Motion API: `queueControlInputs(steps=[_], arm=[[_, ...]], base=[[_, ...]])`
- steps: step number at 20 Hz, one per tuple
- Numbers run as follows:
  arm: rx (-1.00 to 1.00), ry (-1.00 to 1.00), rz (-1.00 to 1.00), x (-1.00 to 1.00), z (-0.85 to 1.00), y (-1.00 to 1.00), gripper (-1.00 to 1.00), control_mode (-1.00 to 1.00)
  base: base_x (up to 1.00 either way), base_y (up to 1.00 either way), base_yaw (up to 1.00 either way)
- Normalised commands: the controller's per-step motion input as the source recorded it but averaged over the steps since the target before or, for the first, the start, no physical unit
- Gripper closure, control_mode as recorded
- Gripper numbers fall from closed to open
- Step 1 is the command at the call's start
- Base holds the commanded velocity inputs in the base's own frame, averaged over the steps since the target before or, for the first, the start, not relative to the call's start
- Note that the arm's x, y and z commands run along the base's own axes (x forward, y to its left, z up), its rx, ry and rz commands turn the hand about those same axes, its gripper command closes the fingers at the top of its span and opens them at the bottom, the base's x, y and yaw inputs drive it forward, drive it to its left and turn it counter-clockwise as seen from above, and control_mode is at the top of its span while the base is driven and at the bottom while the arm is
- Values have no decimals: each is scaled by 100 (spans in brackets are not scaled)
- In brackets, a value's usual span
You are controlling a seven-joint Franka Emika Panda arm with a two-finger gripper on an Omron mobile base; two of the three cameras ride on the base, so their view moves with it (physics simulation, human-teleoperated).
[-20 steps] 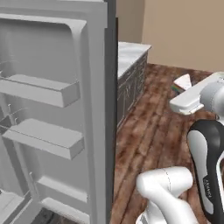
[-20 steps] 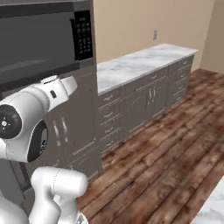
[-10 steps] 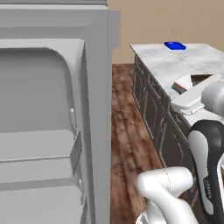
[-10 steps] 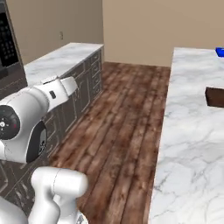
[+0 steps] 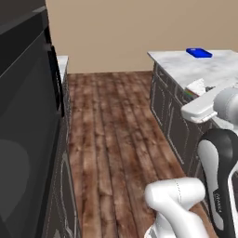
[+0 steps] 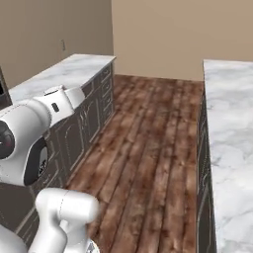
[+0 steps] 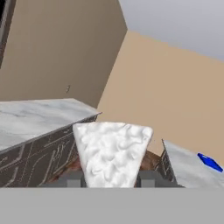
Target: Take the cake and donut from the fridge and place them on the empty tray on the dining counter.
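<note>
My gripper is shut on the cake, whose white frosted wedge stands between the two fingertips. From the left base camera the cake shows its rainbow layers at the end of the hand, beside the near edge of the dining counter. The blue tray lies far back on that marble top, and the hand view has the tray at its right edge on the dining counter. The donut and the fridge are out of view.
A tall dark appliance front with a vertical handle fills the left. A marble wall counter on grey cabinets runs along the left wall. Brown wood floor lies between it and the island. A tan wall closes the far end.
The base has turned right, so the whole picture has shifted: the open fridge door left the views and the island with the blue tray came in. The cake stays in my grip.
</note>
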Motion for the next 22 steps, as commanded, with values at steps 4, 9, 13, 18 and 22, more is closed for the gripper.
queueControlInputs(steps=[4, 9, 13, 18, 22], arm=[[0, 0, 0, 0, 0, 0, 100, 100], [0, 0, 0, 0, 0, 0, 100, 100], [0, 0, 0, 0, 0, 0, 100, 100], [0, 0, 0, 0, 0, 0, 100, 100], [0, 0, 0, 0, 0, 0, 100, 100]], base=[[100, 0, 33], [100, 0, 52], [100, -40, 21], [100, -39, -11], [100, -44, -31]])
